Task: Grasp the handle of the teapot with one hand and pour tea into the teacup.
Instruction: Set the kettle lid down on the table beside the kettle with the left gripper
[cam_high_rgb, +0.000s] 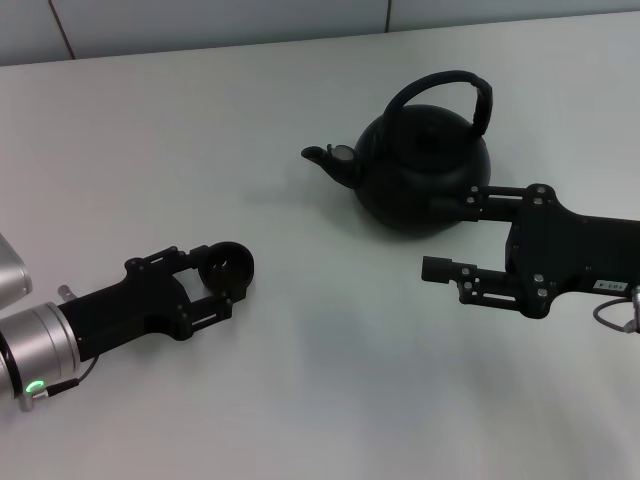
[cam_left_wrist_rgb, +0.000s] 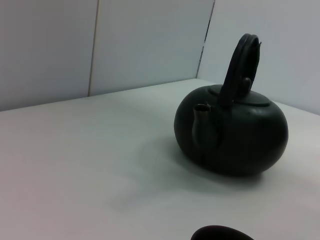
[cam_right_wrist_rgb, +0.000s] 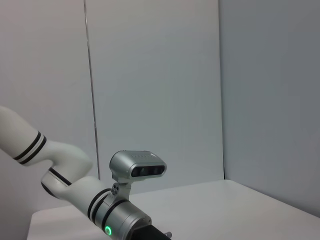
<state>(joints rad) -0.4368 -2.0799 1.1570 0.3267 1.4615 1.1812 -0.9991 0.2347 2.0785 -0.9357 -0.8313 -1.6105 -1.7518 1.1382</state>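
Head view alone shows left hand (cam_high_rgb: 222, 278) gripping teacup (cam_high_rgb: 229, 266).

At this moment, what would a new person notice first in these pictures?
First, the big black teapot on the white table, its handle upright and its spout toward the robot's left. The open right gripper is held high above the table, at about the handle's height. The left gripper has its fingers around the small teacup, nearer the robot.
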